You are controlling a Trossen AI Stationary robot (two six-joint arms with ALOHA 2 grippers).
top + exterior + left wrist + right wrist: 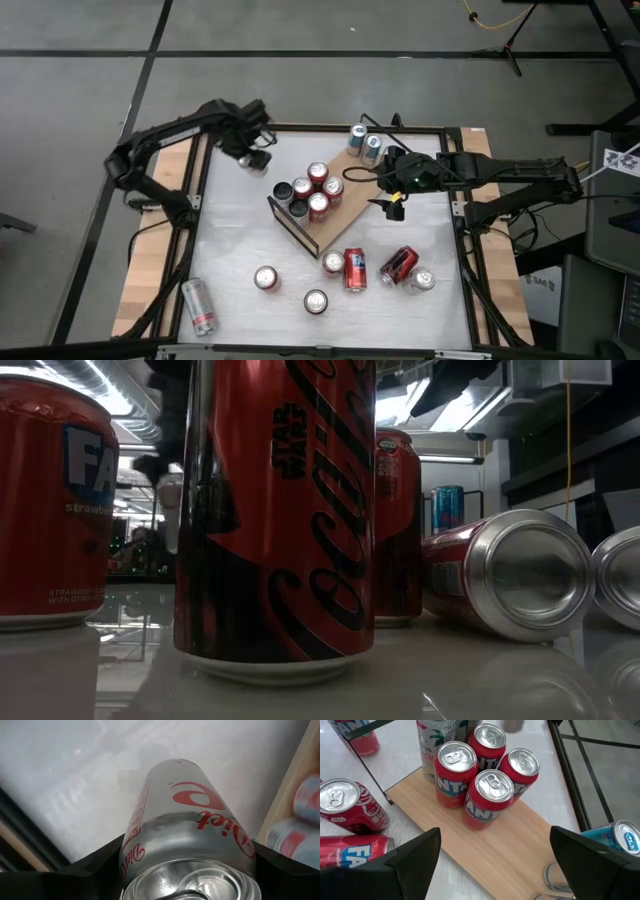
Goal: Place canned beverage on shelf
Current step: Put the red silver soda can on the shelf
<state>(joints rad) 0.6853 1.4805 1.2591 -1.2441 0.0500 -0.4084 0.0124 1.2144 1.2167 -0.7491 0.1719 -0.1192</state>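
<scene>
Your left pincer grips a silver Diet can; carry it right, set it upright on the shelf beside the red cans; right pincer hovers open

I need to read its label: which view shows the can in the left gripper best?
The left wrist view: the silver Diet can fills it. The high view shows only a small can at the left gripper; the other views miss it.

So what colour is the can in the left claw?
Silver can with red lettering; clearest in the left wrist view.
</scene>
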